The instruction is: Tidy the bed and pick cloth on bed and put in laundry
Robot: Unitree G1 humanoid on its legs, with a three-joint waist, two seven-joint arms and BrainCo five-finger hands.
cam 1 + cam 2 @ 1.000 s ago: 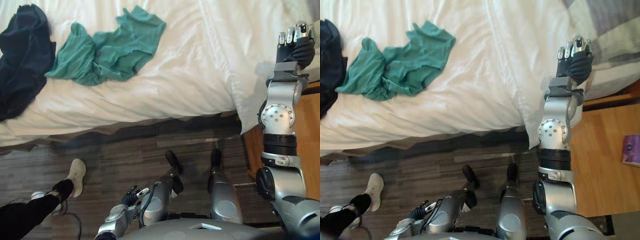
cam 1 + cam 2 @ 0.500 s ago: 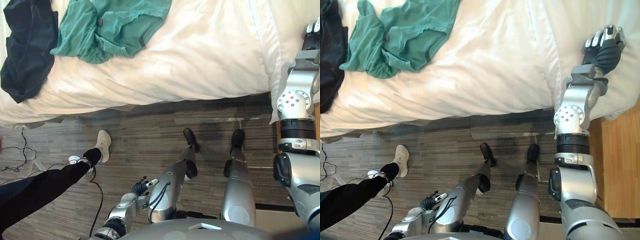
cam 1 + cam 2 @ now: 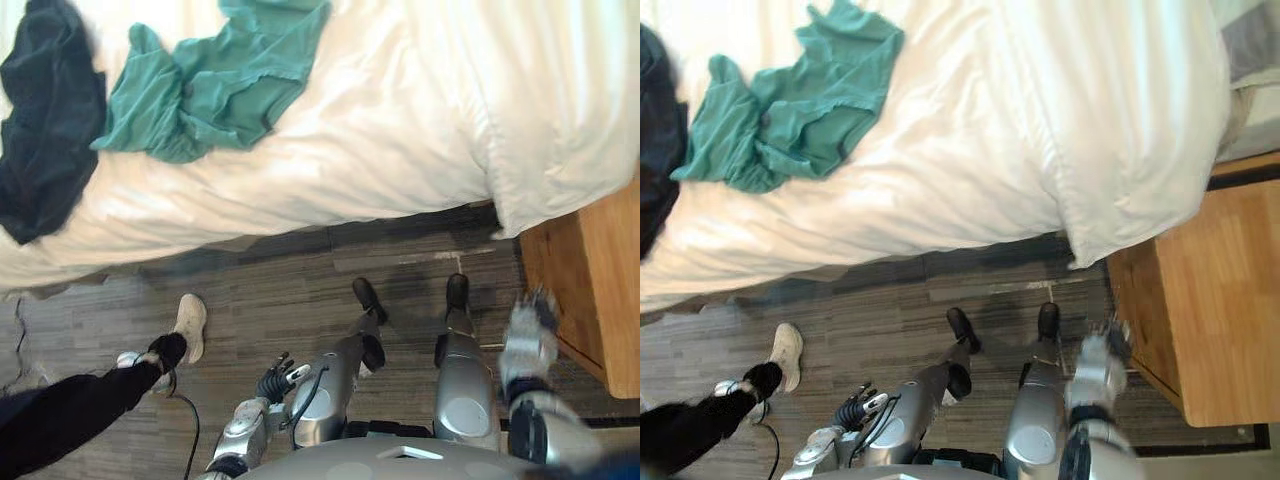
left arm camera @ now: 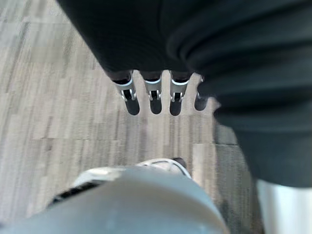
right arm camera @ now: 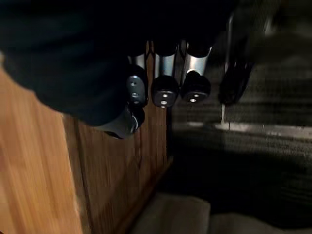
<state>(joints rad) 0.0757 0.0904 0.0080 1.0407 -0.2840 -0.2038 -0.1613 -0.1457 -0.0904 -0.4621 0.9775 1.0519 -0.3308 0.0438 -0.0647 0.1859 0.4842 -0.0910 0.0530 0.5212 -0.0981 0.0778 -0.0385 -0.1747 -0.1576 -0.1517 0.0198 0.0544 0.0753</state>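
Note:
A crumpled teal cloth (image 3: 210,85) lies on the white bed (image 3: 400,120) near its front edge. A dark navy cloth (image 3: 45,110) is bunched just left of it, also on the bed. My left hand (image 3: 272,383) hangs low beside my body over the wooden floor, far from both cloths; its fingers (image 4: 155,95) are straight and hold nothing. My right hand (image 3: 530,318) is down at my right side next to the wooden nightstand (image 3: 590,260), with its fingers (image 5: 165,90) relaxed and empty.
A person's dark-trousered leg (image 3: 70,415) and white shoe (image 3: 188,325) stand on the floor at the lower left, close to the bed. The duvet corner (image 3: 1120,210) hangs over the bed's edge beside the nightstand. A grey-striped pillow (image 3: 1245,45) lies at the far right.
My right arm has dropped from over the bed's right end down to my side by the nightstand. The camera has shifted; the cloths lie as before.

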